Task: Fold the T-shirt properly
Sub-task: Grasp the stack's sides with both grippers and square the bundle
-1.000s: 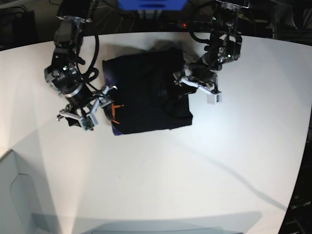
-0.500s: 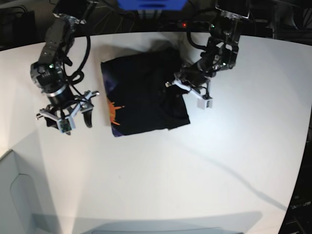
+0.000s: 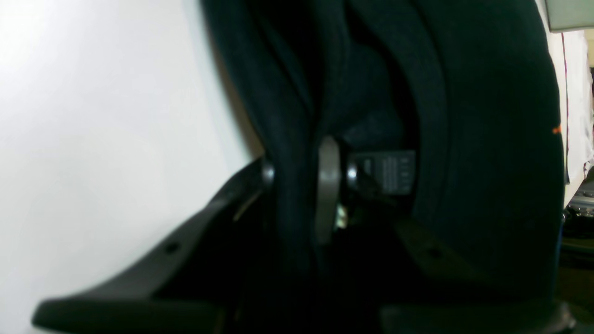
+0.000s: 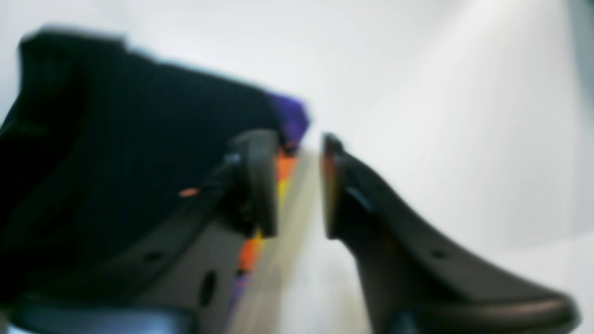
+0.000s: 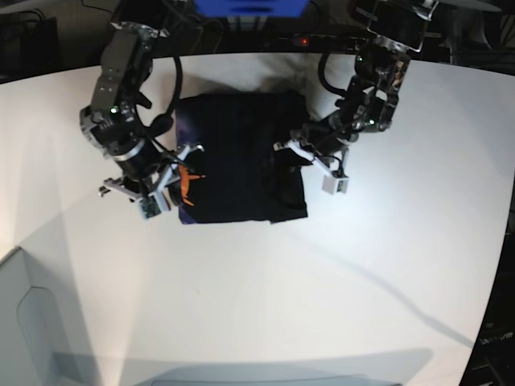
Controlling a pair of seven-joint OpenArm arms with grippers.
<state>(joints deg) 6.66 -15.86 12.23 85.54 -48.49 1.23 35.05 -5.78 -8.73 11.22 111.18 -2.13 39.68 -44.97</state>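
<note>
The black T-shirt [image 5: 237, 153] lies folded into a rough rectangle on the white table [image 5: 338, 273], with orange and purple print showing at its left edge. My left gripper [image 5: 296, 153] is at the shirt's right edge. In the left wrist view this gripper [image 3: 297, 174] is shut on a thick fold of the black T-shirt [image 3: 487, 116], next to a sewn label [image 3: 394, 172]. My right gripper [image 5: 180, 170] hovers at the shirt's left edge. In the blurred right wrist view the right gripper [image 4: 297, 181] shows a narrow gap with nothing in it, and the T-shirt [image 4: 116, 139] lies just beside its left finger.
A blue object [image 5: 249, 6] and dark cables sit behind the table's far edge. A pale grey panel [image 5: 24, 322] fills the near left corner. Bare table stretches in front of the shirt and to its right.
The right arm swung back in to the shirt's left edge and its jaws narrowed. The left gripper closed on the right edge, and the shirt looks narrower.
</note>
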